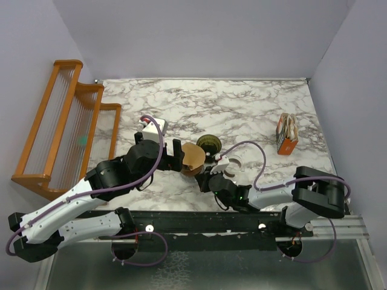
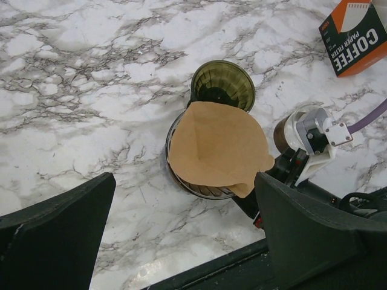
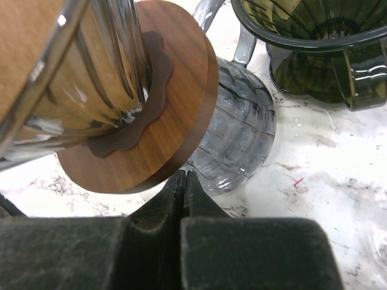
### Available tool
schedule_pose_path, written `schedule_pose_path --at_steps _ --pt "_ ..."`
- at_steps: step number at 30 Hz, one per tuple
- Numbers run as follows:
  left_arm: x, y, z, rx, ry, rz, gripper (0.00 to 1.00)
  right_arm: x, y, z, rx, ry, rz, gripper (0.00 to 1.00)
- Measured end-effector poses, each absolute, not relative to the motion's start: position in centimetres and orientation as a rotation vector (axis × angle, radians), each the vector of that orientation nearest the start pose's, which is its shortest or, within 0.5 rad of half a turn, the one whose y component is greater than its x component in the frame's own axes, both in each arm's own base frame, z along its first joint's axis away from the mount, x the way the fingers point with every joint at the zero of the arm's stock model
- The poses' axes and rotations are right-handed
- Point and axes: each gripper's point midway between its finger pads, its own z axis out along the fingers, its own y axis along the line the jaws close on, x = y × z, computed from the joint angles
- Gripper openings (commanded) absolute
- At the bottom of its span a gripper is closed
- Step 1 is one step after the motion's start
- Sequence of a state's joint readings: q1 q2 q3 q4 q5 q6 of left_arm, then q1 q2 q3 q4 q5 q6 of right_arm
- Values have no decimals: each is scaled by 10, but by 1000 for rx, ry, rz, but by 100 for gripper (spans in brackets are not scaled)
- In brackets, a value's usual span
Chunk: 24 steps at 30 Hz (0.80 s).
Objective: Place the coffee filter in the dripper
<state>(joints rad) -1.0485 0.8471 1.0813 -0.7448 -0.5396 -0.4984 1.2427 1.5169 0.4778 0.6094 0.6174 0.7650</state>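
**Marble top, filter seated in the glass cone**

Grey-veined white marble table [image 1: 242,103] under both arms, with lilac walls around it. Wooden rack [image 1: 68,63] well off to the outer side of the left fingers.

Left gripper [image 1: 174,155]: fingers [image 2: 60,235] spread as wide as they go, pinching nothing. Straight ahead of those fingertips, in line with the gap between them: coffee filter [image 2: 217,148], tan paper opened into a cone. Seated mouth-up inside a clear glass cone [image 2: 196,188], touched by neither left finger. Just past the filter, farther from the left fingertips: dripper [image 2: 222,84], dark olive green, ribbed, upright on the marble beside the glass cone. Filter not yet in it. Well beyond and to the right of the left fingers: orange box [image 2: 355,36] lettered COFFEE PAPER FILTER.

Right gripper [image 3: 184,199]: fingers pressed together tip to tip, nothing between them. Close above those shut tips: round wooden disc [image 3: 163,109] collaring the glass cone and resting on a clear glass cup [image 3: 239,133] with a handle. Cannot tell whether tips and disc edge touch. Beyond the tips and off to their right: the dripper again, side handle turned toward the fingers, apart from them.
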Motion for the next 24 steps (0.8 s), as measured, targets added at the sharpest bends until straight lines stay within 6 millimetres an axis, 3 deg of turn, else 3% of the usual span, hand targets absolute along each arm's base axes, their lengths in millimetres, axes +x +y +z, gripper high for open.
schedule_pose_path --at_steps 9,24 --pt "189 -180 285 215 2000 -435 99 209 354 64 -96 1954 692 0" --pt "188 -177 282 213 2012 -419 99 269 350 58 -21 1910 615 1"
